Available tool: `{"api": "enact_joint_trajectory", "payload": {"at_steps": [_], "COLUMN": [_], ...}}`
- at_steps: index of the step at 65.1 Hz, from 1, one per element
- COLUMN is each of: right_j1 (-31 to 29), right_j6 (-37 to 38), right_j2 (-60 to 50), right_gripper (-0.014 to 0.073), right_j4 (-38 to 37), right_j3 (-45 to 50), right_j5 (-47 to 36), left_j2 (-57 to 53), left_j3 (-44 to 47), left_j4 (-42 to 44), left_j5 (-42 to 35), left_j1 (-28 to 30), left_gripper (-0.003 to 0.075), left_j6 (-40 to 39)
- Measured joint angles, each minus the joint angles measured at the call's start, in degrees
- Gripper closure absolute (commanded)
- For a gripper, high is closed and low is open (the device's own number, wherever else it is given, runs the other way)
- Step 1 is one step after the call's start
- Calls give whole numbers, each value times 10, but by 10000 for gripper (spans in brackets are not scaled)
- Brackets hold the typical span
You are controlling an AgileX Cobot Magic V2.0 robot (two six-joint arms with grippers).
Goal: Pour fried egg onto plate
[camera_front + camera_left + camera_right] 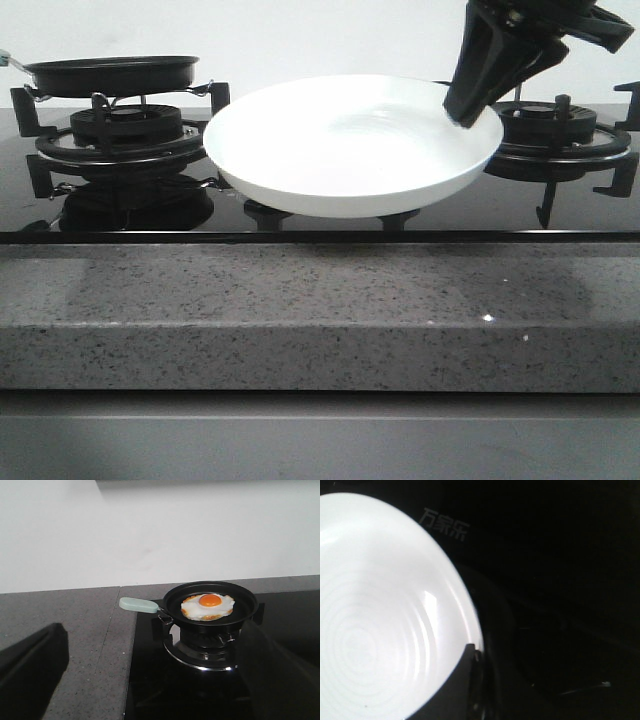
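Plate [340, 150] is held at its right rim by the clamped right gripper [470, 105], centre frame. Fried egg [208, 606] is seen in the pan [172, 597], centre-right. Left gripper [150, 675] is spread wide, empty.

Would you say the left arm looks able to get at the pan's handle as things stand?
Probably yes: the left hand is open and faces the pan, whose pale handle sticks out over bare counter with nothing in front of it.
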Motion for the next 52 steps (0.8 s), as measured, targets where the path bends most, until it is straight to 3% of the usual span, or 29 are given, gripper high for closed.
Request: {"api": "enact_joint_trajectory", "payload": {"at_steps": [52], "right_j1": [0], "right_j6": [-1], "right_j2": [0], "right_gripper": [661], "right_j4": [3], "right_j3": [0], "right_j5": [0], "left_j2": [0], "left_j3": [0], "left_j4": [-30], "left_j5": [-13], "left_j1": [0], "left_gripper": [48], "left_j6": [0]}}
